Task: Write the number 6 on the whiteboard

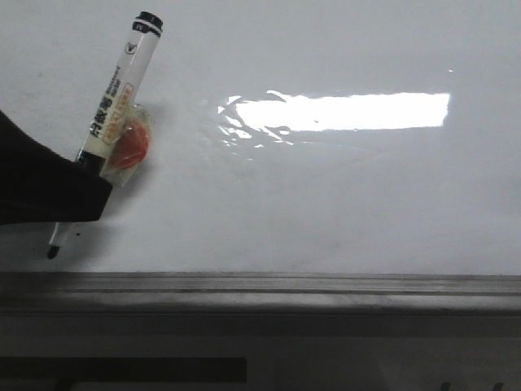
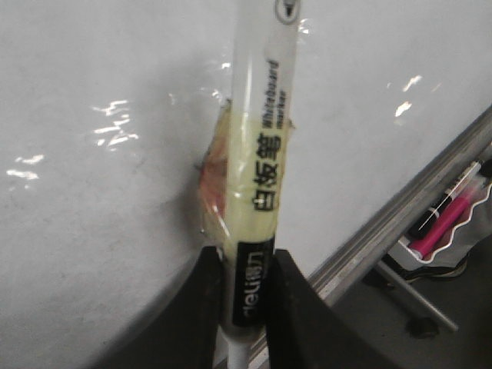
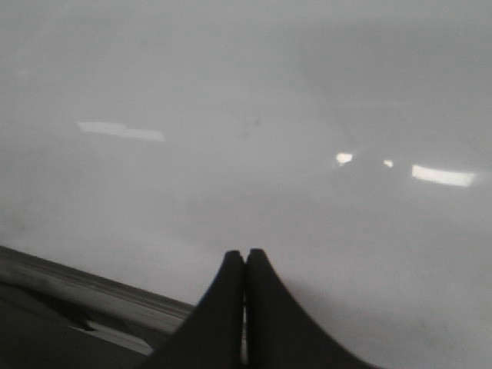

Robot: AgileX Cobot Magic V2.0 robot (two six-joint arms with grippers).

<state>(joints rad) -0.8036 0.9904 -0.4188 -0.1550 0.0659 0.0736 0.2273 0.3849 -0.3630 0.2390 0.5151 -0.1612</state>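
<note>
The whiteboard fills the front view, glossy white with a bright glare patch. The number 6 is out of view in every frame. A white whiteboard marker with a black cap end is tilted over the board's left side. An orange lump under clear tape sits on its barrel. My left gripper is shut on the marker's lower barrel. The marker's black tip points down at the board near its front edge. Over bare whiteboard, my right gripper is shut with nothing in it.
A grey metal frame edge runs along the board's near side, with a dark ledge below it. A tiny black dot sits beside the marker tip. Beyond the frame, a pouch holding pink pens lies off the board.
</note>
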